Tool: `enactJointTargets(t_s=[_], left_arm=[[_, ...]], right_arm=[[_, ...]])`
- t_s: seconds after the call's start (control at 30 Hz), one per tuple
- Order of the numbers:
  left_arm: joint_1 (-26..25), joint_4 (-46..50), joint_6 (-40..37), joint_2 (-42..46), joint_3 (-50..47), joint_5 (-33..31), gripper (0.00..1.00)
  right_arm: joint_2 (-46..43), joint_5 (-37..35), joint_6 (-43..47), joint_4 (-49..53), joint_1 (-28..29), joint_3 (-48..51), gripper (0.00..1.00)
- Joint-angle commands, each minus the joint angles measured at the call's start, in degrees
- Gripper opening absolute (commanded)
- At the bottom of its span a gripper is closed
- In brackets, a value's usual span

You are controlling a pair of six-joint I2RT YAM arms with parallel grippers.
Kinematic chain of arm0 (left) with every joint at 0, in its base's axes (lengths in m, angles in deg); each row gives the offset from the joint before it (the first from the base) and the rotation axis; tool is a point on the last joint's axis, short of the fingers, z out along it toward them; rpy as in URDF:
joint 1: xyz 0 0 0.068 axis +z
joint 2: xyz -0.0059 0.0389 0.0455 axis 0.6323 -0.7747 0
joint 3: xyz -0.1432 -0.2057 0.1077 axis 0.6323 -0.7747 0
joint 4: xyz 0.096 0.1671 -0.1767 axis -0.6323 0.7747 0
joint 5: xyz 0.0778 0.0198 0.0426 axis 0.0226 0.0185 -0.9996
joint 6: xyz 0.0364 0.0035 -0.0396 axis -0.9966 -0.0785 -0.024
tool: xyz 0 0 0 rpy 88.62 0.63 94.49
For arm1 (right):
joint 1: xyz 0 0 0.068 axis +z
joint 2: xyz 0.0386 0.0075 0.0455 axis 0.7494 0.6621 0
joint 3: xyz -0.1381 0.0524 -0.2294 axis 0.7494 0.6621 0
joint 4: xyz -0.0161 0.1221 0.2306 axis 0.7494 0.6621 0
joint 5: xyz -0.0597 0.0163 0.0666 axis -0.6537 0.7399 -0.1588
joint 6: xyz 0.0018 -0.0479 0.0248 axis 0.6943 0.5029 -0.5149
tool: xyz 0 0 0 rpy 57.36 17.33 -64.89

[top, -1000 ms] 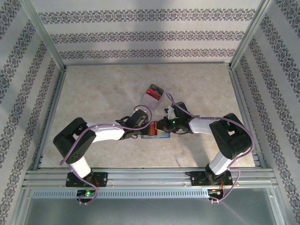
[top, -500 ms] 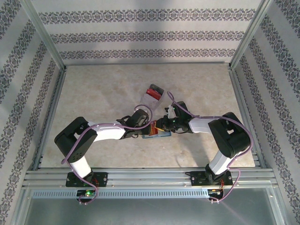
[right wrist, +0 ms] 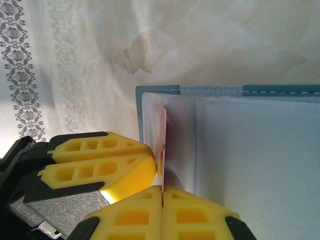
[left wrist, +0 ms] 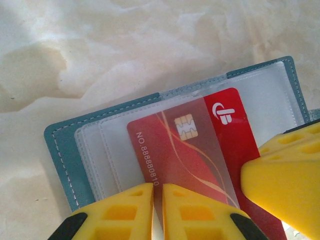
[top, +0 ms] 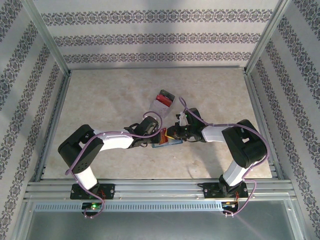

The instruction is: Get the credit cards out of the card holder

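The right hand [right wrist: 162, 210] pinches the red chip card [left wrist: 175, 150] in the teal-blue folding card holder [left wrist: 60, 145]; the left hand [left wrist: 157, 210], nearly closed, rests on it.

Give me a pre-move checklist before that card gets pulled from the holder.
1. Right end effector shut on the card edge: ok.
2. Left end effector clamping the holder: no.
3. Card partly out of its clear sleeve: ok.
4. Left fingers clear of the card: cannot tell; its edge runs into their gap.
5. Clear box apart from the holder: ok.
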Motion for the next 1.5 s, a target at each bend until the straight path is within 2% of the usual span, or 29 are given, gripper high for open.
enactJointTargets(t_s=[0.0, 0.9, 1.47], left_arm=[[0.5, 0.6, 1.2, -1.1, -0.2, 0.9, 0.13], [1.2, 1.0, 1.7, 2.1, -1.6, -0.6, 0.24], [1.6, 1.8, 2.2, 4.8, -3.1, -2.5, 0.24]], right_arm=[[0.3, 2.2, -0.1, -3.2, 0.0, 0.6, 0.00], [1.9, 0.3, 2.1, -3.2, -1.7, 3.0, 0.03], [2.8, -0.1, 2.0, -3.7, -1.8, 3.5, 0.04]])
